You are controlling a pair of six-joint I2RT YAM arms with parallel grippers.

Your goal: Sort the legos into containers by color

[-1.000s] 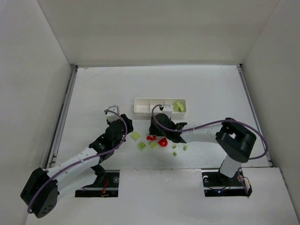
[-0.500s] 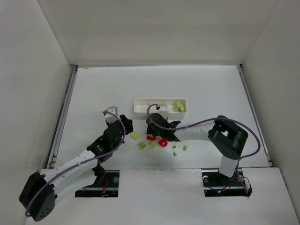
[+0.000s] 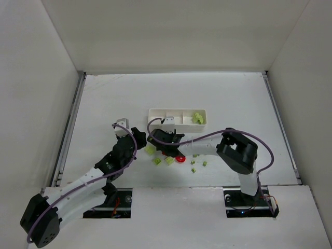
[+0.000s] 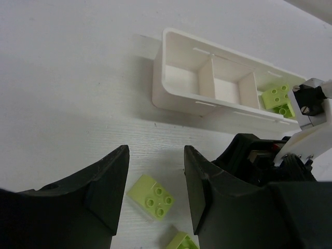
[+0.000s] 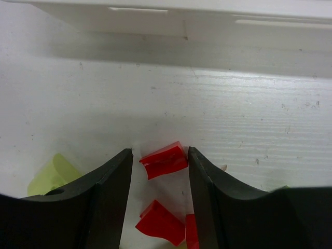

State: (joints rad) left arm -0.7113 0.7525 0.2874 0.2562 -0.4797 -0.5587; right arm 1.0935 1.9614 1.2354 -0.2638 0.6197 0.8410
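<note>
Right fingers (image 5: 111,197) half open, straddling a red lego (image 5: 163,160) on the table mid-area, near side of the tray (image 5: 207,15), not clamped. Left fingers (image 4: 104,187) narrowly apart and empty, with a green lego (image 4: 154,196) lying on the table below them. Green legos (image 4: 277,98) sit in the tray's right end compartment.

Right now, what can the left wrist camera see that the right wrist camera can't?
Only the left wrist view looks down into the tray. It shows two bare sections and green legos in the third. It also shows the right arm. Only the right wrist view shows the red legos, close up on the table. Both show the tray's side wall, the white table and a loose green lego. I cannot tell whether that is the same one.
</note>
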